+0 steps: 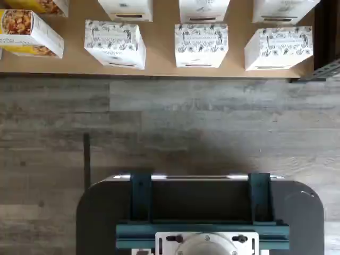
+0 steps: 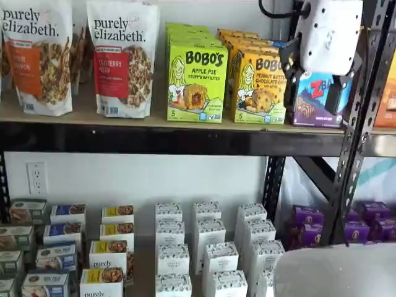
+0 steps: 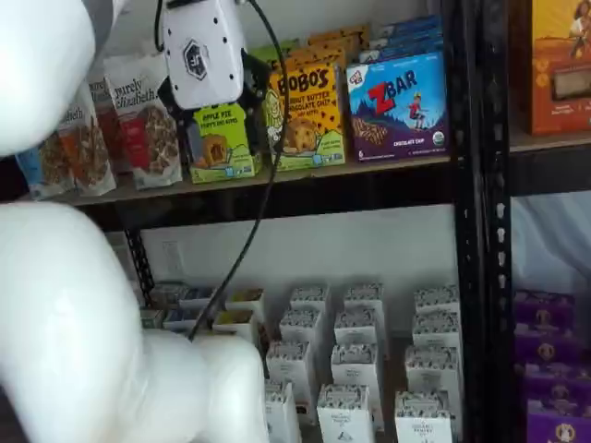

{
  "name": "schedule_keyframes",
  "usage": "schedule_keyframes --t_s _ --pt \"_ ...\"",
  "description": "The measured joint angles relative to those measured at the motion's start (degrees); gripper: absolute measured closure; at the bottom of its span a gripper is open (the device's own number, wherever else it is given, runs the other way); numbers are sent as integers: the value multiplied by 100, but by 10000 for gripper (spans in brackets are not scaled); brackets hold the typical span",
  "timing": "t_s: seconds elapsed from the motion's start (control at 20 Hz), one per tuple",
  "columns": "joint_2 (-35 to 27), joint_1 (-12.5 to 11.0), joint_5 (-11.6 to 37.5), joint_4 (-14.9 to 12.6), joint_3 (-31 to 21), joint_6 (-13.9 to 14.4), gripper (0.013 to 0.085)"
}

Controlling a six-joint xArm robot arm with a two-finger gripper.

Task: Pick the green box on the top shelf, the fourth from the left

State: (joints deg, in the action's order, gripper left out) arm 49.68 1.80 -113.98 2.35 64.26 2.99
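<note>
Shelving is faced head-on, the green box stood on the top shelf; the tool, its opening indiscernible, should be squared before approach.

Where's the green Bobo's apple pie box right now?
In both shelf views the green box stands on the top shelf, between a Purely Elizabeth cranberry bag and the yellow-orange Bobo's box.

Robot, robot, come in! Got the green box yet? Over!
Gripper empty, up by the top shelf; fingers unclear. Green box upright, untouched, first in its row. Nothing blocking it.
</note>
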Motion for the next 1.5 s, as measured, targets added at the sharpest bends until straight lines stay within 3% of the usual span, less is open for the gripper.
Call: schedule_keyframes --t_s 0.15,0.45,0.95,1.5 --pt "-30 -302 -64 323 27 -152 130" --pt "-51 -262 -90 307 62 -132 130" --pt "-35 278 303 265 141 362 130" --pt "-468 890 684 221 454 932 130"
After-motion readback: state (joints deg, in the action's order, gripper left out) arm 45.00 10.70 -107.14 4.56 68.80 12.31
